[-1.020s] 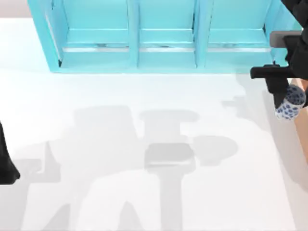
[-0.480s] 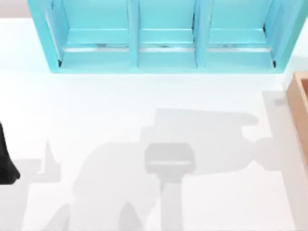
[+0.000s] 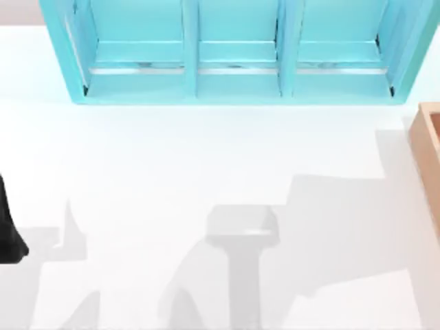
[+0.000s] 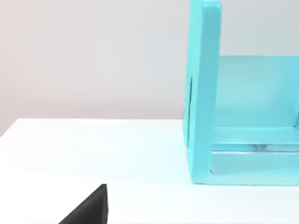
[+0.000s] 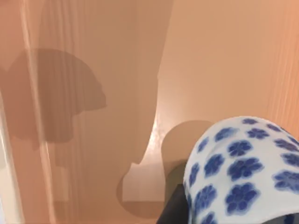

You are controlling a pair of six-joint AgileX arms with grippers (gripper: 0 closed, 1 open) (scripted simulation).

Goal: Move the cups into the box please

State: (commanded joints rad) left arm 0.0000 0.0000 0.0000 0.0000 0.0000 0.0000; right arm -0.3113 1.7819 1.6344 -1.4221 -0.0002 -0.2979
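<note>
The white cup with blue flowers (image 5: 243, 168) hangs close under the right arm's wrist, above the tan floor of the box (image 3: 427, 148) at the table's right edge. To finish well, lower it upright, then let go. I cannot tell that gripper's opening. The left arm (image 3: 8, 234) rests at the left edge.

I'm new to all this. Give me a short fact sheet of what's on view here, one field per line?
Table: white
Shelf unit: turquoise, at the table's far edge
Box: tan wood, at the table's right edge
Patterned cup: white with blue flowers, over the box's inside
Left arm: parked at the table's left edge
</note>
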